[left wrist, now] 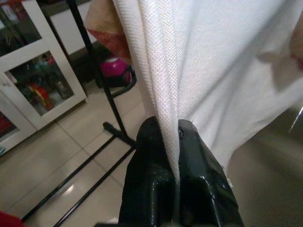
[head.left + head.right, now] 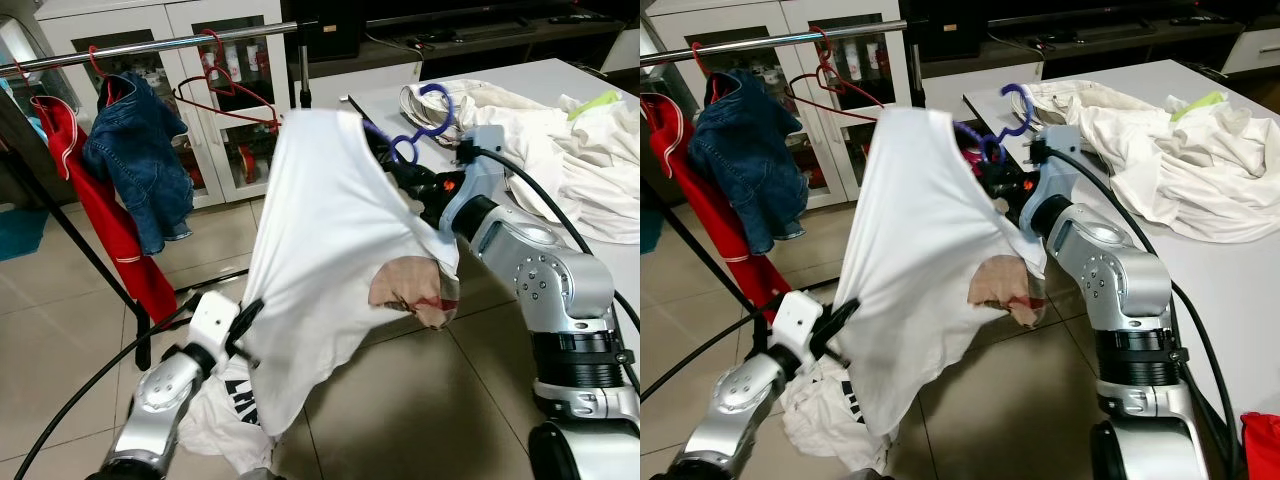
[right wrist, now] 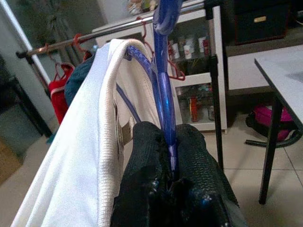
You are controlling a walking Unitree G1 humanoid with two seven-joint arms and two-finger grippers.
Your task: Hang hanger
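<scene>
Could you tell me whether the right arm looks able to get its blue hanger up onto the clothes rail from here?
Probably yes: the right gripper grips the blue hanger, and the rail looks bare beside the red hanger.

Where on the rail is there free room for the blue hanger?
Free: the rail stretch right of the empty red hanger, up to the upright post. Crowded: the left end, with the denim jacket and red garment side by side.

Item: blue plastic hanger [image 2: 425, 125], hook uppermost, which we see pinched at its neck, carrying a white T-shirt [image 2: 325, 250] with a printed patch. The shirt's lower edge is stretched sideways, short of the clothes rail [image 2: 150, 48].
</scene>
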